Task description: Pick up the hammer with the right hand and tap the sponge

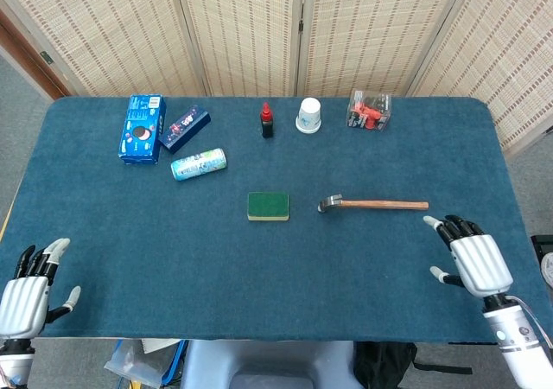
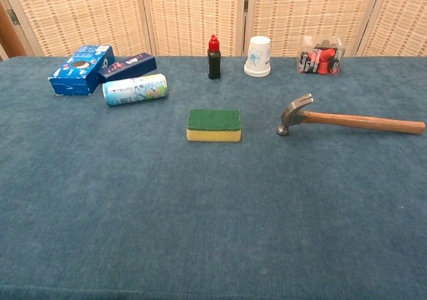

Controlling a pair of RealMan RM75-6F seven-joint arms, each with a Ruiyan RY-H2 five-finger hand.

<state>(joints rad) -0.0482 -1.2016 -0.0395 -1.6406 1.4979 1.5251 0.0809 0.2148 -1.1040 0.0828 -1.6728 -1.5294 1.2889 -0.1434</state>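
Observation:
A hammer (image 1: pixel 373 204) (image 2: pixel 353 120) with a wooden handle and a steel head lies flat right of the table's middle, its head toward the sponge. The sponge (image 1: pixel 268 206) (image 2: pixel 213 124), green on top and yellow below, rests at the centre. My right hand (image 1: pixel 471 262) hovers open over the front right of the table, its fingers spread, a short way in front of the handle's end. At the front left corner my left hand (image 1: pixel 26 290) is open and holds nothing. Neither hand shows in the chest view.
Along the back stand a blue cookie box (image 1: pixel 142 128), a dark blue packet (image 1: pixel 185 127), a lying can (image 1: pixel 198 163), a small red-capped bottle (image 1: pixel 267 120), a white paper cup (image 1: pixel 308 115) and a clear box of red parts (image 1: pixel 370 111). A folding screen stands behind the table.

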